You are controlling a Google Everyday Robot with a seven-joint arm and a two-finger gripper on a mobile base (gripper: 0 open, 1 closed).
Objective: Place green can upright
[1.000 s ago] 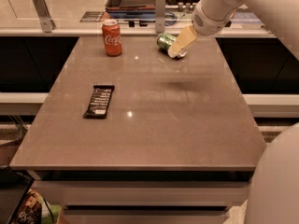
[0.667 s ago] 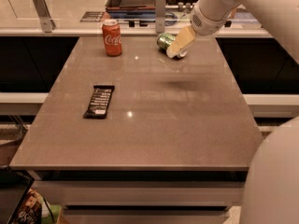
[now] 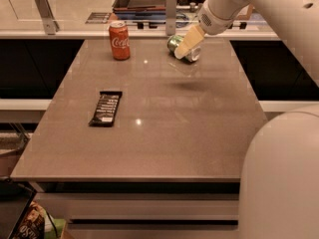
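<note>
The green can lies tilted on its side at the far edge of the brown table, right of centre, with its silver end facing right and toward me. My gripper reaches down from the upper right on the white arm and hovers above and in front of the can, covering its middle. Part of the can is hidden behind the gripper.
A red Coca-Cola can stands upright at the far left of the table. A dark chocolate bar lies flat at mid left. A counter with a metal tray runs behind the table. The robot's white body fills the lower right.
The gripper and the green can have stayed at nearly the same spot at the far edge. My white arm and body have moved left; nothing else has moved.
</note>
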